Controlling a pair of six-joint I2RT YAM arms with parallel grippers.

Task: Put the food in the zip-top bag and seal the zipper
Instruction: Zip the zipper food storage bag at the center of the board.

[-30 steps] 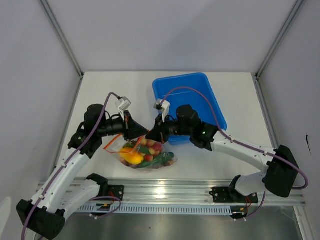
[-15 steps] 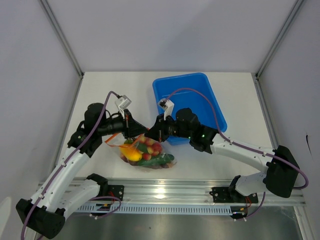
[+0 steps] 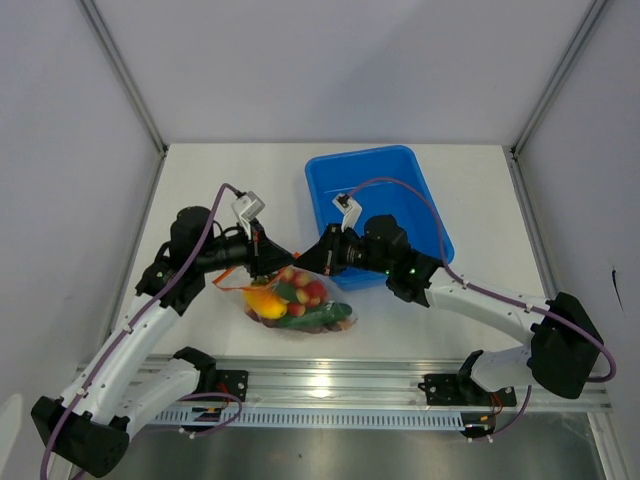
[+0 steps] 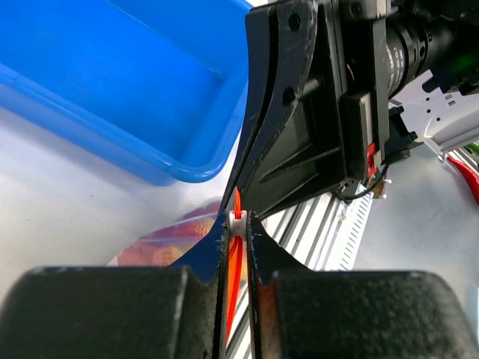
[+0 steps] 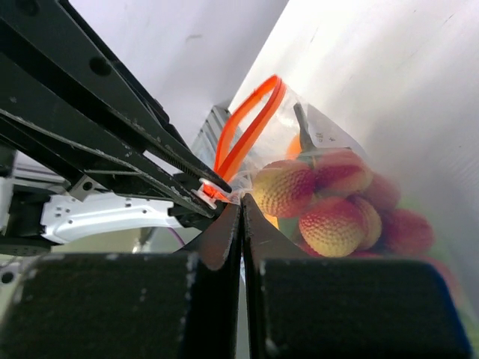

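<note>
The clear zip-top bag (image 3: 298,308) hangs over the table's front, filled with the food: small red fruits (image 5: 329,202), an orange-yellow piece (image 3: 265,302) and a dark green cucumber (image 3: 322,317). My left gripper (image 3: 268,264) is shut on the white slider (image 4: 237,218) of the orange-red zipper (image 4: 235,258), at the bag's mouth. My right gripper (image 3: 302,263) faces it, tip to tip, and is shut on the bag's clear edge (image 5: 241,202) just beside the slider (image 5: 212,190). A loose loop of the zipper strip (image 5: 247,134) stands in front of the left fingers.
A blue plastic bin (image 3: 400,185) stands at the back right, just behind the right wrist; its near corner shows in the left wrist view (image 4: 135,105). The metal rail (image 3: 330,385) runs along the table's front edge. White walls stand close on both sides.
My right wrist has shifted to the right and turned a little. The bag and the food in it have shifted slightly. My left gripper has hardly moved.
</note>
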